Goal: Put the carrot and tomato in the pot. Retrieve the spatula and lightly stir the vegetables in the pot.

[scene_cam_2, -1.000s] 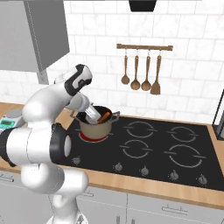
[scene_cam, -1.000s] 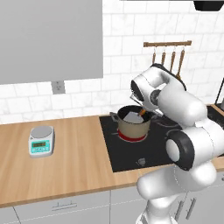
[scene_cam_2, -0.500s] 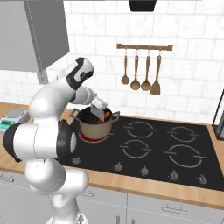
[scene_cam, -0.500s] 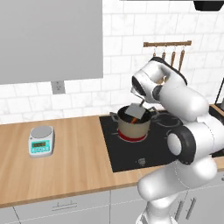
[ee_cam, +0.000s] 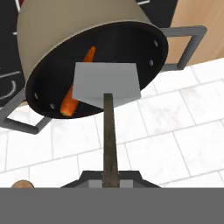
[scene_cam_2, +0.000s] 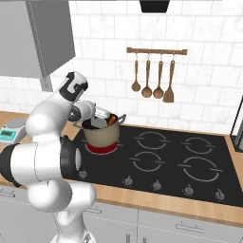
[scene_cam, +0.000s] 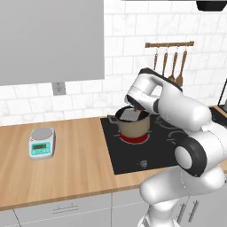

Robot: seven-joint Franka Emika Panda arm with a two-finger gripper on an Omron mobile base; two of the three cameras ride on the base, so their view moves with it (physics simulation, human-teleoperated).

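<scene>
Spatula point(ee_cam: 106, 85): its grey squarish blade is hanging at the mouth of the pot, the thin dark handle running back to the jaws; whether the blade is touching anything inside cannot be told.
Jaws point(ee_cam: 110, 183): closed, clamping the end of the spatula handle; in the base views the arm's wrist is covering the grasp.
Carrot point(ee_cam: 75, 89): lying inside the pot against the dark wall, its middle hiding behind the blade; in the right base view it is showing as an orange bit at the rim point(scene_cam_2: 111, 120).
Pot point(scene_cam: 133, 126): tipped and partly lifted off a glowing red burner of the black hob point(scene_cam_2: 190, 156), the arm partly covering it.
Tomato: not made out inside the pot.
Bench point(scene_cam: 66, 168): carrying a small scale point(scene_cam: 42, 142), well apart from the pot.
Wall: wooden utensils point(scene_cam_2: 153, 76) hanging on a rail.
</scene>
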